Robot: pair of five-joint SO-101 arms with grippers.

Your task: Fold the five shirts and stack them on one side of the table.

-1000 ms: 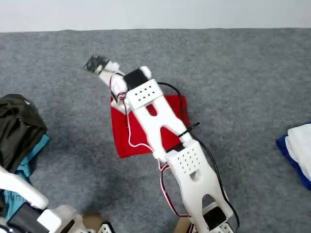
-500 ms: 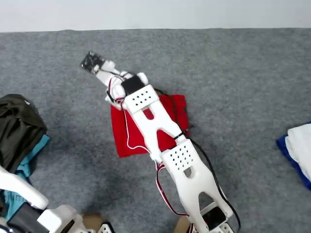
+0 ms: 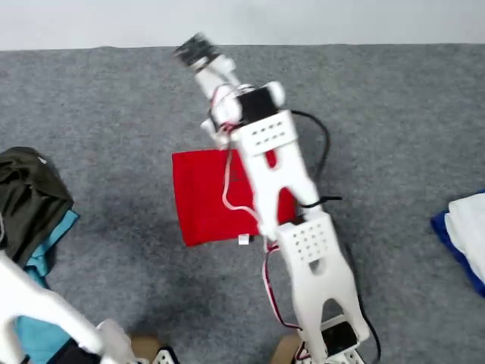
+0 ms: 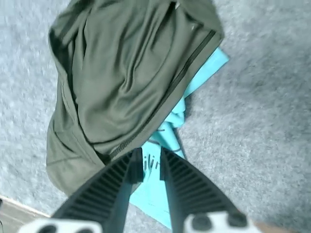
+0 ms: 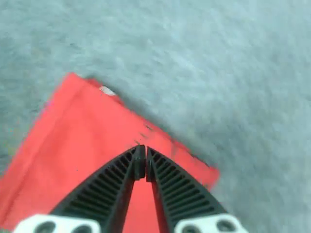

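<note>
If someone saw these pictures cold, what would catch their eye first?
The red shirt, folded flat in the middle, stands out against the grey table, with the right gripper shut over it near one edge. On the left arm's side of the table, a dark olive shirt lies heaped over a teal shirt, and the left gripper hangs nearly shut above them.

We saw the tabletop (image 3: 394,114) covered in a grey, felt-like cloth, matt and rough with a fuzzy nap. The red shirt (image 3: 201,201) was smooth, matt cloth with flat, crisp edges. At the left, the dark olive shirt (image 4: 121,73) looked thin and soft, with a faint sheen along its creases, and lay over a matt teal shirt (image 4: 158,187). The right arm (image 3: 311,250) was smooth white plastic, slightly glossy. The left claw (image 4: 149,160) and right claw (image 5: 143,154) were ribbed, matt black plastic.
</note>
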